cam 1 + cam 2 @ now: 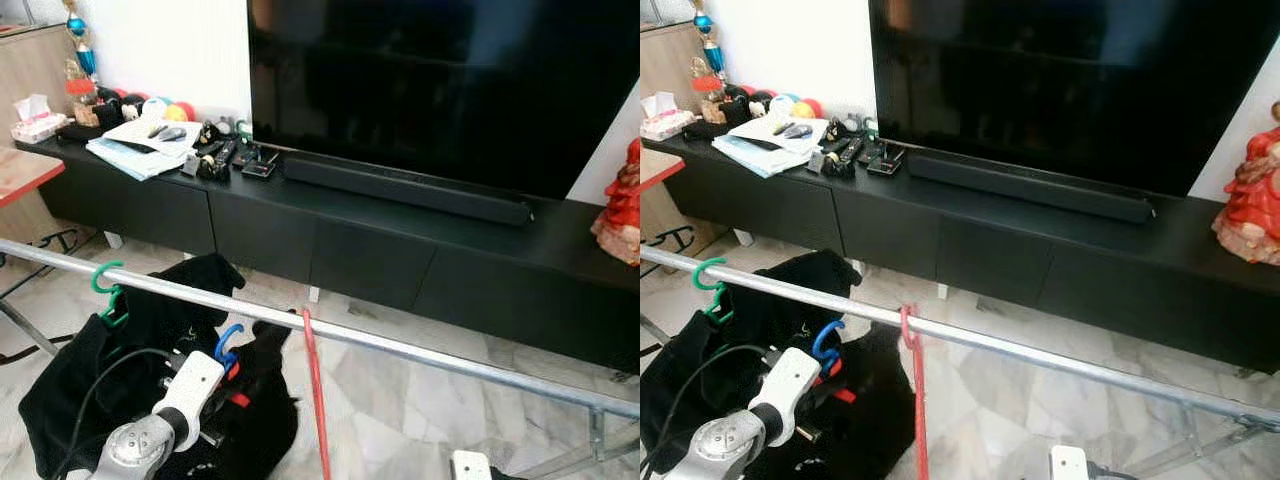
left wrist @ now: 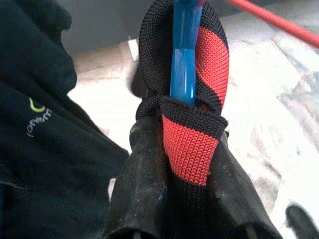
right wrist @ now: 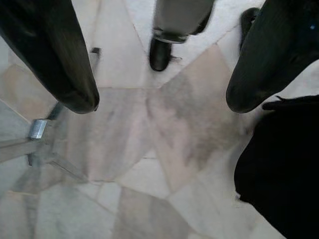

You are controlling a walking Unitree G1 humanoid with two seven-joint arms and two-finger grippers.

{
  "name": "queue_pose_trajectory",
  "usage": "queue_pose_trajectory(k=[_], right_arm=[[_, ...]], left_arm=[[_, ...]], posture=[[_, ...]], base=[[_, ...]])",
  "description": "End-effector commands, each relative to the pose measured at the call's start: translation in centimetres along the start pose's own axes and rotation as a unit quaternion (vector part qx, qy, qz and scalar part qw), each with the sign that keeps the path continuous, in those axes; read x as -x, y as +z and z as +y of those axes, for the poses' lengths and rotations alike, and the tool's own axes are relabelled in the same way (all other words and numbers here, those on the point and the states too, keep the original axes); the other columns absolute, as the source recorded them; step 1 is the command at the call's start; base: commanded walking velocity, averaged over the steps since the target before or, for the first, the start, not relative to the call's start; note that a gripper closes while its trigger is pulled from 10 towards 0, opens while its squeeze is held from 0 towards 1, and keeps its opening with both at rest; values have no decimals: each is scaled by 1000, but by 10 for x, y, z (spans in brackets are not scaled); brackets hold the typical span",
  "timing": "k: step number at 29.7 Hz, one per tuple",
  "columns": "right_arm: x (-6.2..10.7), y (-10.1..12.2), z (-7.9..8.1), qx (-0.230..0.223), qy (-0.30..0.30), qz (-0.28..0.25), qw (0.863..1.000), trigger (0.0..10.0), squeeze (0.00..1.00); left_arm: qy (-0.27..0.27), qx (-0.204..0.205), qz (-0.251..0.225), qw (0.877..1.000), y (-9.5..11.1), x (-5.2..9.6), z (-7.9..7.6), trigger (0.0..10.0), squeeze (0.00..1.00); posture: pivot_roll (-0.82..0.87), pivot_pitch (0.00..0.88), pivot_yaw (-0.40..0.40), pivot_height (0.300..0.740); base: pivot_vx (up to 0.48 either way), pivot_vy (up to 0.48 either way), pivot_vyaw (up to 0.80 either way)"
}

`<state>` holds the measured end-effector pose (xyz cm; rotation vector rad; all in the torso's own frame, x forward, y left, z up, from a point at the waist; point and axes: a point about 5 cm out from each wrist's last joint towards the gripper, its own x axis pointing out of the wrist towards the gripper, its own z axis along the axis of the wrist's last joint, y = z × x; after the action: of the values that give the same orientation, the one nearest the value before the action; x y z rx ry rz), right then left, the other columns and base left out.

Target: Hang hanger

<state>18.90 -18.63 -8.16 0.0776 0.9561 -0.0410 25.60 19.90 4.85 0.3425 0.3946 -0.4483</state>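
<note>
Left eye view: left arm raised toward metal rail (image 1: 400, 345), blue hanger (image 1: 228, 345) hook just under it beside green hanger (image 1: 105, 280), left wrist view: left end effector (image 2: 192, 164) clamped on blue hanger's collared garment (image 2: 192, 144), right wrist view: right end effector (image 3: 159, 99) fingers apart above marble floor (image 3: 149, 174).

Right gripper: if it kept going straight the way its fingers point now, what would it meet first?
Most likely the marble floor. The right gripper points down with open fingers and nothing between them. A black garment lies off to one side of that line, though depth is hard to judge.
</note>
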Motion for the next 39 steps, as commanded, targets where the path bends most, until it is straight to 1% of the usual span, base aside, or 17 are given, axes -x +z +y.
queue_pose_trajectory(k=[1,3,6,9,10,11,17,19,23,25,28,29,30,32,36,38,39], right_arm=[[0,0,-3,-2,-4,1,1000,10000,0],[0,0,-3,-1,-4,1,1000,10000,0],[0,0,-3,-1,-4,2,1000,10000,0],[0,-1,-2,1,-3,4,1000,10000,0],[0,-2,-2,1,-3,4,1000,10000,0],[1,-2,-2,1,-3,4,1000,10000,0],[1,-2,-3,0,-3,4,1000,10000,0],[1,-3,-3,2,-2,6,1000,10000,0],[1,-3,-2,2,-2,6,1000,10000,0],[1,-4,-2,4,-1,8,1000,10000,0],[1,-4,-2,4,0,8,1000,10000,0],[1,-4,-2,5,0,8,1000,10000,0],[1,-4,-1,4,0,8,1000,10000,0],[1,-4,-2,4,0,7,1000,10000,0],[1,-4,-1,5,0,8,1000,10000,0],[1,-5,0,5,2,9,1000,10000,0],[1,-5,0,5,2,9,1000,10000,0]], left_arm=[[-33,-60,-20,997,15,2,0,10000,0],[-36,-80,-16,996,16,2,1,10000,0],[-20,-85,-29,996,20,2,5,10000,0],[26,-76,-62,995,33,-1,15,10000,0],[31,-74,-65,995,34,-1,16,10000,0],[42,-64,-73,994,38,-3,18,10000,0],[74,-40,-83,993,43,-6,25,10000,0],[90,-29,-75,993,43,-9,29,10000,0],[93,-27,-66,993,42,-12,30,10000,0],[107,-6,-55,993,42,-17,34,10000,0],[111,-3,-58,992,46,-21,33,10000,0],[115,-4,-56,992,46,-23,33,10000,0],[126,5,-47,991,47,-28,35,10000,0],[131,11,-41,990,46,-30,36,10000,0],[139,20,6,990,34,-34,35,10000,0],[131,16,37,991,23,-36,30,10000,0],[129,15,40,991,22,-36,29,10000,0]], posture=[[154,0,-42,740],[154,0,-42,740],[154,0,-42,740],[157,0,-43,740],[157,0,-43,740],[153,0,-42,740],[153,0,-42,740],[152,0,-44,740],[152,0,-45,740],[152,0,-45,740],[149,0,-45,740],[150,0,-43,740],[146,0,-42,740],[146,0,-41,740],[147,0,-39,740],[149,0,-37,740],[149,0,-37,740]], base=[[0,0,0],[0,0,0],[0,0,0],[0,0,0],[0,0,0],[0,0,0],[0,0,0],[0,0,0],[0,0,0],[0,0,0],[0,0,0],[0,0,0],[0,0,0],[0,0,0],[0,0,0],[0,0,0],[0,0,0]])
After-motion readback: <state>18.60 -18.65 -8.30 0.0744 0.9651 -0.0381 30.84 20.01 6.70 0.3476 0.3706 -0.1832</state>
